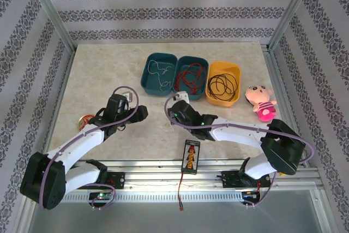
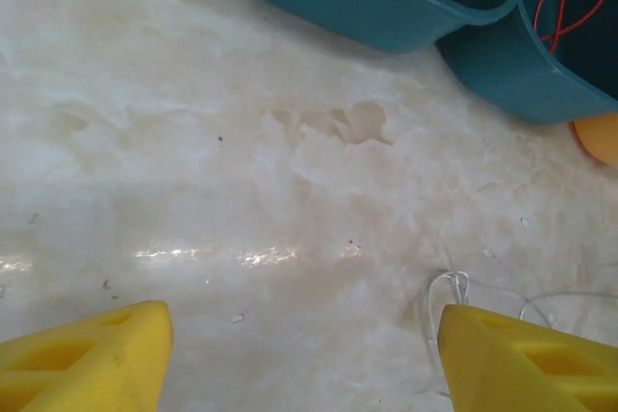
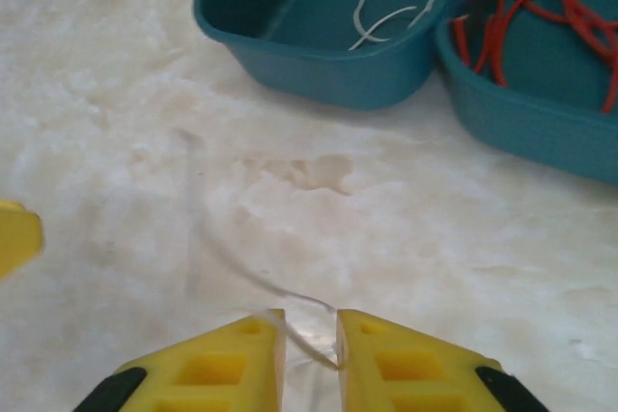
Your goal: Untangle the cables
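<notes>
Your right end effector [image 3: 309, 359] is nearly closed on a thin white wire [image 3: 241, 272] raised off the worktop [image 1: 98, 80] — it could slip out, being so fine. The left end effector [image 2: 299, 354] is spread wide, holding nothing. White wire [image 1: 159, 72], red wire [image 1: 191, 77] and black wire [image 1: 223, 84] each sit in their own bin — a careless pull may drag strands across them.

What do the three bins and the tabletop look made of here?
The two teal bins and the yellow bin look like moulded plastic: smooth, rounded rims, uniform colour. The tabletop resembles polished marble, cream-veined with glossy glare, though it may be printed laminate.
</notes>
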Available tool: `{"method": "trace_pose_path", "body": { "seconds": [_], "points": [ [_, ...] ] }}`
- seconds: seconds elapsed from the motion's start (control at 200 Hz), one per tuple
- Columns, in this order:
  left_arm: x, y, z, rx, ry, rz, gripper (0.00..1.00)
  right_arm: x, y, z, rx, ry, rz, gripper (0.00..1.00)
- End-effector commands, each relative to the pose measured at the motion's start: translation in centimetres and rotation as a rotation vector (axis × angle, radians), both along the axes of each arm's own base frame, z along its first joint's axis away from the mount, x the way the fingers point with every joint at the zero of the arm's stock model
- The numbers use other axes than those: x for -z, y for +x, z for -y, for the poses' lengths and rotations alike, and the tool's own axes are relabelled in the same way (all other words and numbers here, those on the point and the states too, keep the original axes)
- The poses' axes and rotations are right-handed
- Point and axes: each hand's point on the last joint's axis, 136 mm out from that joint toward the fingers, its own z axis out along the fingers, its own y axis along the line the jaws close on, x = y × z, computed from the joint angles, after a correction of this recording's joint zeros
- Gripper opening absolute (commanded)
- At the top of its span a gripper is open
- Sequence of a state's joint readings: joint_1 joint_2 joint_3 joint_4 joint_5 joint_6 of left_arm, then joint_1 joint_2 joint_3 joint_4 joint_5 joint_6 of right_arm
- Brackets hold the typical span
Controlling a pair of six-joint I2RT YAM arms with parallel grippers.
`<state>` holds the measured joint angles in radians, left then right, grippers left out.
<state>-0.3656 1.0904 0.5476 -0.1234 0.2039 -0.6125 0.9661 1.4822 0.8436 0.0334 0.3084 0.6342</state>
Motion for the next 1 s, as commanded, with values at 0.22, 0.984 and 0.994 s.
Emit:
{"method": "trace_pose_path", "body": {
  "seconds": [0.22, 0.984, 0.994],
  "points": [
    [-2.0, 0.2, -2.9, -0.18, 0.009, 0.036, 0.91, 2.1, -1.6, -3.1, -0.099, -0.042, -0.229, 0.31],
    [0.3, 4.9, 5.0, 0.001, -0.186, -0.039, 0.64, 6.7, -4.4, -0.3, 0.018, -0.026, -0.465, 0.3],
    [0.4, 4.9, 5.1, 0.003, -0.186, -0.042, 0.64, 6.8, -4.5, -0.4, 0.015, -0.027, -0.468, 0.3]
  ]
}}
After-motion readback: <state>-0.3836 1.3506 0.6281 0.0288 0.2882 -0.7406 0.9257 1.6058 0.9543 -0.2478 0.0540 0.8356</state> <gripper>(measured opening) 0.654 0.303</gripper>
